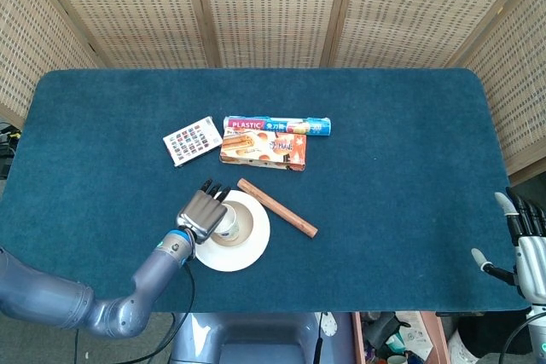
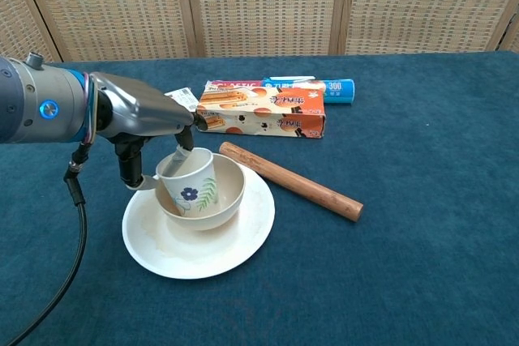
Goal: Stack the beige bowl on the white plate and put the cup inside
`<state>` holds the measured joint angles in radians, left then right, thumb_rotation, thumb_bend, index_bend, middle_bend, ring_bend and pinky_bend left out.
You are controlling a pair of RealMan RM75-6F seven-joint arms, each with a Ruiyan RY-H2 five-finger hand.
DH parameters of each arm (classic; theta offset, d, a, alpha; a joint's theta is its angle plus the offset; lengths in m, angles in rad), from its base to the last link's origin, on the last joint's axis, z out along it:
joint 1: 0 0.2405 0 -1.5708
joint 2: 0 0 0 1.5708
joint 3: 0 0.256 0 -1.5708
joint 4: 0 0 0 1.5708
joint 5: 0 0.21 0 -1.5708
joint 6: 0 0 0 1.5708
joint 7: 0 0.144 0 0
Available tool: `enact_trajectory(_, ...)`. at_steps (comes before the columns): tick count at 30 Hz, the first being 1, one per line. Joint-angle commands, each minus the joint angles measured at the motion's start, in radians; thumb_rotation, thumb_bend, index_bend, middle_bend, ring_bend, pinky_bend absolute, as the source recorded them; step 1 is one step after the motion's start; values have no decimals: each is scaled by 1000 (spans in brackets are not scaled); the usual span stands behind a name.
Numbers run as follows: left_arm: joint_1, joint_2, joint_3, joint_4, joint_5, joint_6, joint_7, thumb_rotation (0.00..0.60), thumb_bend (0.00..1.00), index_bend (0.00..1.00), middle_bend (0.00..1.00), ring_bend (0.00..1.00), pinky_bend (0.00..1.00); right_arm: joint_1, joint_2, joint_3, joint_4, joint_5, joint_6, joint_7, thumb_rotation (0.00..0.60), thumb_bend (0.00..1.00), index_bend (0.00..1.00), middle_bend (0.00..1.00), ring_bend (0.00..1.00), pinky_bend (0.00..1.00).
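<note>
The left hand (image 2: 154, 131) held the floral cup (image 2: 189, 187) by its rim, fingers hooked over the lip, with the cup sitting low inside the beige bowl (image 2: 212, 198), which itself rested on the white plate (image 2: 199, 245). The cup appeared slightly tilted and pressed toward the bowl's left wall, so the likeliest trouble was at release: if the fingers caught the rim as they opened, the cup could tip over in the bowl, or the bowl could be dragged off-centre on the plate. A sideways pull might also nudge the plate toward the wooden stick (image 2: 290, 181) lying just beside it. The chest view showed the cup's lean, the finger inside its lip and how deep it sat; the head view hid most of that under the hand's back, showing only a sliver of cup. The head view alone, however, showed the right hand (image 1: 522, 240) at the table's far right edge, fingers spread and holding nothing, well apart from the work, and a patterned card (image 1: 191, 140) beside the biscuit box (image 1: 264, 150) and plastic wrap roll (image 1: 276, 125).
</note>
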<state>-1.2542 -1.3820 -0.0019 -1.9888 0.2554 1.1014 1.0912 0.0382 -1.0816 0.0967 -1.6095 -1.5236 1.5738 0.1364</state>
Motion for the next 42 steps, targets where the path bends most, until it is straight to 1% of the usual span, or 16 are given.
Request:
enact_trajectory(1,7,-12,5,13,35,15,-16,600,381,465,0,0,0,0,0,0,0,-1,1,1,600,200,33,0,0,0)
enact_trajectory(8,25,-23,9,20,95,37,-50,600,380,437,0,0,0,0,0,0,1,-1,0,1,600,200,33,0,0,0)
enact_trajectory(12,42,7,4,-8,133,47,-85,600,380,418,0,0,0,0,0,0,1,1,-2,3,600,200,33,0,0,0)
enact_trajectory(14,54,35,-2,-30,158,54,-110,600,380,408,0,0,0,0,0,0,2,-1,-1,2,600,200,33,0,0,0)
enact_trajectory(19,98,121,5,-83,235,74,-170,600,380,386,0,0,0,1,0,-2,0,-4,-2,-3,600,200,33,0,0,0)
enact_trajectory(23,159,188,21,-116,330,107,-241,600,380,353,0,0,0,2,-2,-3,-1,-6,-2,-10,600,200,33,0,0,0)
enact_trajectory(27,251,224,59,-126,471,167,-328,600,379,276,0,0,0,4,-4,-5,-2,-10,-6,-22,600,200,33,0,0,0)
enact_trajectory(30,354,229,118,-113,616,254,-397,600,364,198,0,0,0,7,-8,-9,-2,-15,-11,-38,600,200,33,0,0,0)
enact_trajectory(32,470,222,185,-98,731,331,-498,600,329,149,0,0,0,10,-12,-12,-5,-19,-16,-58,600,200,33,0,0,0)
enact_trajectory(33,495,218,199,-86,769,348,-521,600,312,127,0,0,0,11,-13,-12,-6,-19,-17,-63,600,200,33,0,0,0)
enact_trajectory(36,593,198,246,-23,893,416,-601,600,287,89,0,0,0,13,-18,-13,-8,-21,-20,-87,600,200,33,0,0,0)
enact_trajectory(38,693,164,287,66,993,516,-629,600,267,71,0,0,0,16,-25,-15,-9,-25,-22,-115,600,200,33,0,0,0)
enact_trajectory(40,766,130,301,139,1050,581,-632,600,258,63,0,0,0,17,-31,-16,-12,-26,-21,-135,600,200,33,0,0,0)
enact_trajectory(42,800,116,302,168,1068,601,-634,600,255,60,0,0,0,18,-34,-16,-15,-27,-21,-145,600,200,33,0,0,0)
